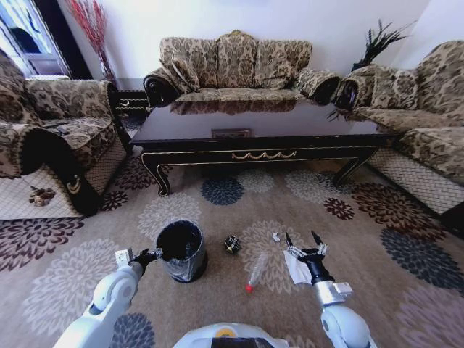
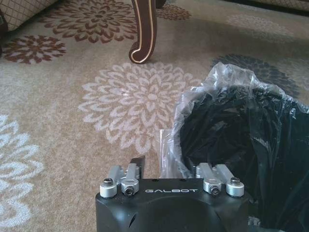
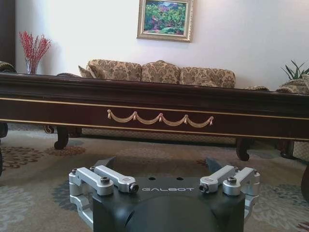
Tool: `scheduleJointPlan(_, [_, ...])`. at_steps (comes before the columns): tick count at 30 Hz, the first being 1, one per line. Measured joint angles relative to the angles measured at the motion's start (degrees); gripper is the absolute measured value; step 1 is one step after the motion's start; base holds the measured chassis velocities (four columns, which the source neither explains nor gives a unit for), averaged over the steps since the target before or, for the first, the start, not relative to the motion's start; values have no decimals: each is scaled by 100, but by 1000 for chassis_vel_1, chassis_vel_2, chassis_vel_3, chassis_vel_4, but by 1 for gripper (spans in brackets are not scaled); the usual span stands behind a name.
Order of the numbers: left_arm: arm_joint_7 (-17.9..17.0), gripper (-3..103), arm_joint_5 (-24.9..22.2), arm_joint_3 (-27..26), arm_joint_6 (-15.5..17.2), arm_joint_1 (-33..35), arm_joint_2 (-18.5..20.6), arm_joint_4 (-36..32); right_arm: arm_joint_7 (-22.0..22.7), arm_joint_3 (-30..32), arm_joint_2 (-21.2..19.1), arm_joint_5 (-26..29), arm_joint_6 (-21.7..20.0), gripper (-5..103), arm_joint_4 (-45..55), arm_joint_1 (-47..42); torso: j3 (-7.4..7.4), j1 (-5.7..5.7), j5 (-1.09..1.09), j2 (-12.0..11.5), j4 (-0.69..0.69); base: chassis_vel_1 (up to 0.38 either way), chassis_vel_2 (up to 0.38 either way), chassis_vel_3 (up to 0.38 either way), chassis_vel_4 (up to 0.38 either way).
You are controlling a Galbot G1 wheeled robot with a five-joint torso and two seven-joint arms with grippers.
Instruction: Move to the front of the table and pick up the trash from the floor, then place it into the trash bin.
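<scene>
Patterned sofas ring the room on three sides, and between them stands the long dark coffee table [image 1: 254, 130] with gold scroll trim along its front and curved legs. Below it spreads the floor [image 1: 217, 217], a beige carpet covered in big round flower medallions.

On that carpet, near the robot, sits the trash bin [image 1: 181, 250], a small round black one lined with a shiny clear bag. Just to the right of it lies a small dark crumpled ball [image 1: 232, 243]. Farther right lies a clear plastic bottle [image 1: 257, 271] with its red cap pointing toward the robot, and beyond the bottle a tiny white scrap [image 1: 276, 236]. A crumpled white paper [image 1: 296, 268] lies beside the bottle, partly under the right arm.

The left claw [image 1: 147, 255] hangs right at the left side of the bin's rim; from its wrist camera the bag's edge sits just ahead of it, and its fingers are about half open. The right claw [image 1: 305, 242] hovers over the white paper with its two dark fingers spread wide, holding nothing.
</scene>
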Motion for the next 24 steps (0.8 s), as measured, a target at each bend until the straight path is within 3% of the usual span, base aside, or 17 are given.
scheduleJointPlan(5, [12,35,1,-70,5,104,24,-91,0,7,6,-5,3,100,-33,-19,1,0,-5,0,0,0,0,0,0])
scheduleJointPlan(11, [-28,8,21,-286,-30,271,116,-289,-1,-23,43,-30,39,100,-108,-15,1,0,-4,0,0,0,0,0,0])
scheduleJointPlan(14, [-53,3,-21,-386,3,340,202,-396,-3,-28,52,-31,52,100,-132,-14,1,0,-4,-1,0,0,0,0,0])
scheduleJointPlan(24, [-195,3,-214,-591,188,375,540,-589,-6,-10,62,-3,84,100,-292,-15,1,0,-2,0,0,0,0,0,0])
